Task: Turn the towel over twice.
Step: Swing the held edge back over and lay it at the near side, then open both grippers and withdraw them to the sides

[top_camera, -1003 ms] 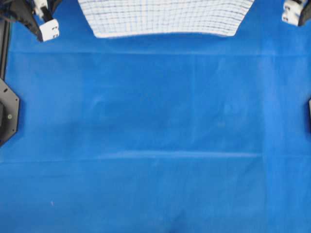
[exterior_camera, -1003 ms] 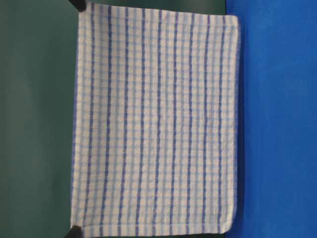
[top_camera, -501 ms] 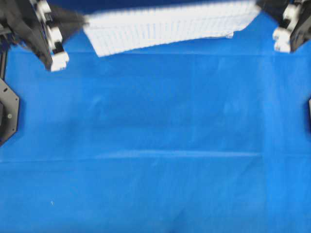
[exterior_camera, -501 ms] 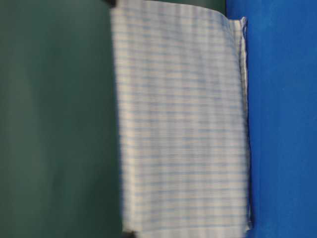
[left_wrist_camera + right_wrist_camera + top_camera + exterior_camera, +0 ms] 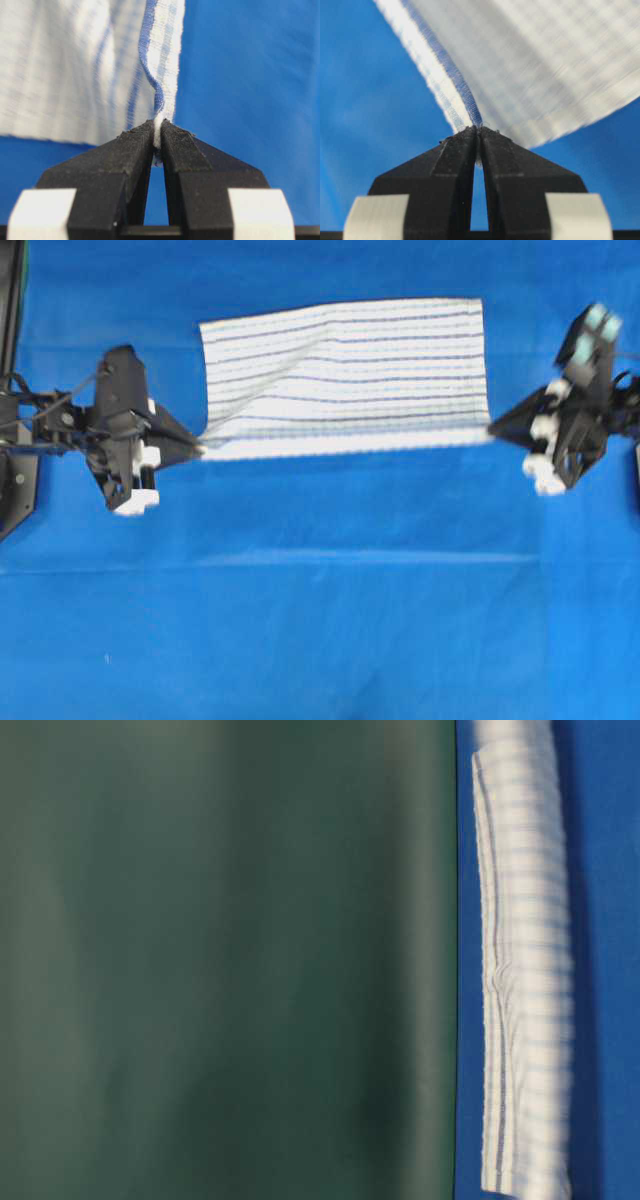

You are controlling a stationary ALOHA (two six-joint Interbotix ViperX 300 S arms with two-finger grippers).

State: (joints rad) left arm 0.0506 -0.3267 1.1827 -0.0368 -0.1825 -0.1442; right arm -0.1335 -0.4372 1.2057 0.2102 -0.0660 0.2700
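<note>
Towel [image 5: 345,375] lies spread on the blue surface [image 5: 320,620], far half of scene, stripes running left to right. Near edge is lifted and taut between two claws. Left claw [image 5: 197,448] pinches the near left corner; right claw [image 5: 492,430] pinches the near right corner. A fold ridge rises from the left corner.

A plain blue covering [image 5: 320,620] spreads over the whole table, creased faintly from nine to three o'clock, evenly lit, while a softly creased dark green cloth hangs behind it.
</note>
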